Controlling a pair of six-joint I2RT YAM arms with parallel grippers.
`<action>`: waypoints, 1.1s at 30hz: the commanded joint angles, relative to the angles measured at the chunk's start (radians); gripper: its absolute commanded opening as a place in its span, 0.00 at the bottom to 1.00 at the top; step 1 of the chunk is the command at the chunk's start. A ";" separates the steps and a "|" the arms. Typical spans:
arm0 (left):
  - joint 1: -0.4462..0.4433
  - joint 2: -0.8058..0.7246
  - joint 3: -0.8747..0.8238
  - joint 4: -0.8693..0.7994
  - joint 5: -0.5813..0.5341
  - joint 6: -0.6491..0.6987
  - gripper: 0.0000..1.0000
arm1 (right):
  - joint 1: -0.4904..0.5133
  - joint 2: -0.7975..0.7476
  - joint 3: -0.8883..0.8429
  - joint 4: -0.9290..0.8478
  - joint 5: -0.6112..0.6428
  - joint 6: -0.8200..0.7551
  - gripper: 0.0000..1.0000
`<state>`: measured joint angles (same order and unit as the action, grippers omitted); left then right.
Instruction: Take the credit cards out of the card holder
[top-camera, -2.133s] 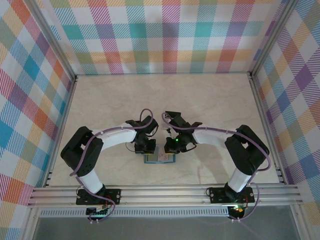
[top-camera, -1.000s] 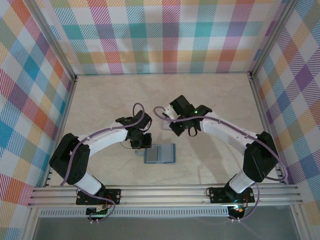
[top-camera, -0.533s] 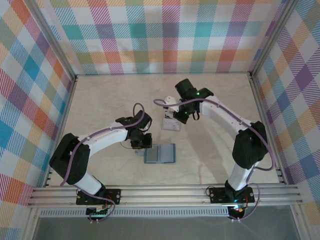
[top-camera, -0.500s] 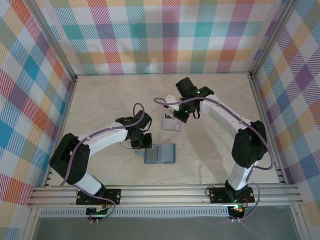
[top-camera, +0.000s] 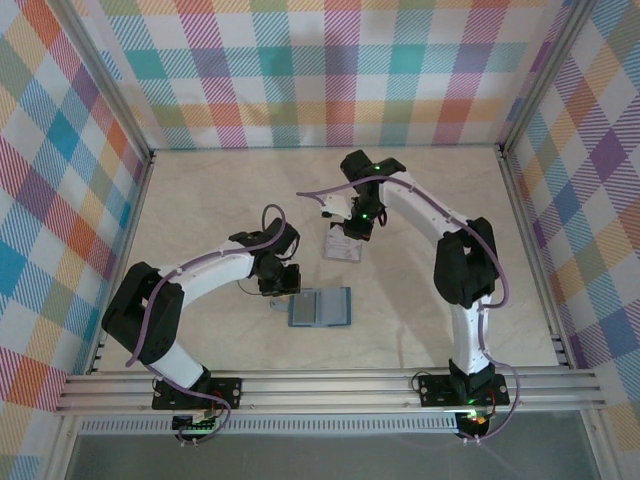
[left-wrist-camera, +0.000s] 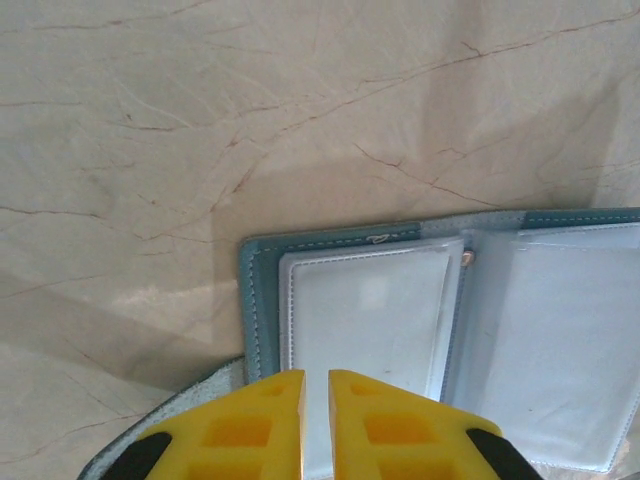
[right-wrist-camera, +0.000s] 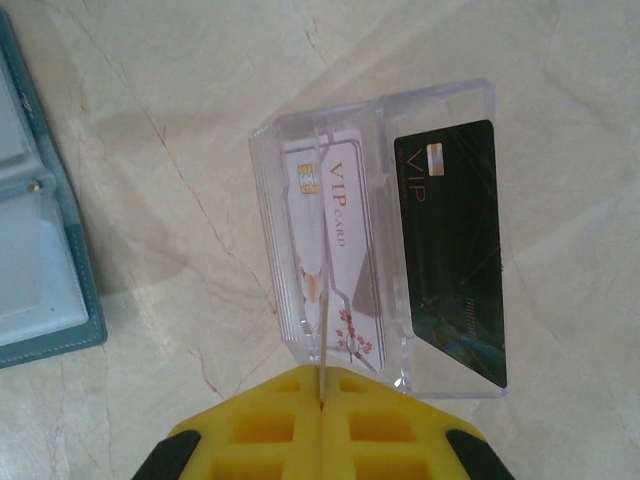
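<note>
Right hand: the right hand (right-wrist-camera: 322, 375) has its fingers pressed together on a thin card (right-wrist-camera: 323, 335). The card is seen edge-on, as a fine line running straight out from the fingertips.
Card against tray: the held card stands on edge over the left compartment of a clear tray (right-wrist-camera: 440, 98). Its long axis lines up with the compartment's length, pointing away from the hand.
Tray contents: a pale VIP card (right-wrist-camera: 345, 240) with a flower print lies flat in the left compartment, directly under the held card. A dark card (right-wrist-camera: 450, 250) lies in the right compartment, reaching the tray's right rim.
Coming move, as I judge it: lower the held card or tip it flat onto the VIP card, then let go. The hand sits at the tray's near end, so it needs no sideways shift.
Card holder: the card holder (top-camera: 320, 307) lies open and flat on the tabletop (top-camera: 200, 200). It is nearer the arm bases than the tray, close to it but not touching.
Left hand: the left hand (left-wrist-camera: 317, 378) is the nearer one, at the holder's left flap. Its fingers are almost together with a slim gap, and they hover empty above the flap.
Pockets: the pockets in the left wrist view look pale and show no print. I cannot tell whether any cards remain inside.
</note>
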<state>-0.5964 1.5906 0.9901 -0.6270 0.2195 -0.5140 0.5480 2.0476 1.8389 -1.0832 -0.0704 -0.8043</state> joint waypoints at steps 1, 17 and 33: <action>0.016 -0.017 -0.005 -0.025 0.012 0.022 0.15 | -0.008 0.041 0.059 -0.077 0.005 -0.049 0.00; 0.030 -0.060 -0.048 -0.039 0.002 0.020 0.15 | -0.008 0.113 0.106 -0.044 0.102 -0.079 0.29; 0.075 -0.015 -0.093 -0.005 -0.010 0.060 0.15 | 0.070 -0.195 -0.167 0.276 0.007 0.401 0.32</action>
<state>-0.5369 1.5520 0.9180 -0.6262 0.2153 -0.4835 0.5854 1.9141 1.7290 -0.8864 0.0051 -0.6109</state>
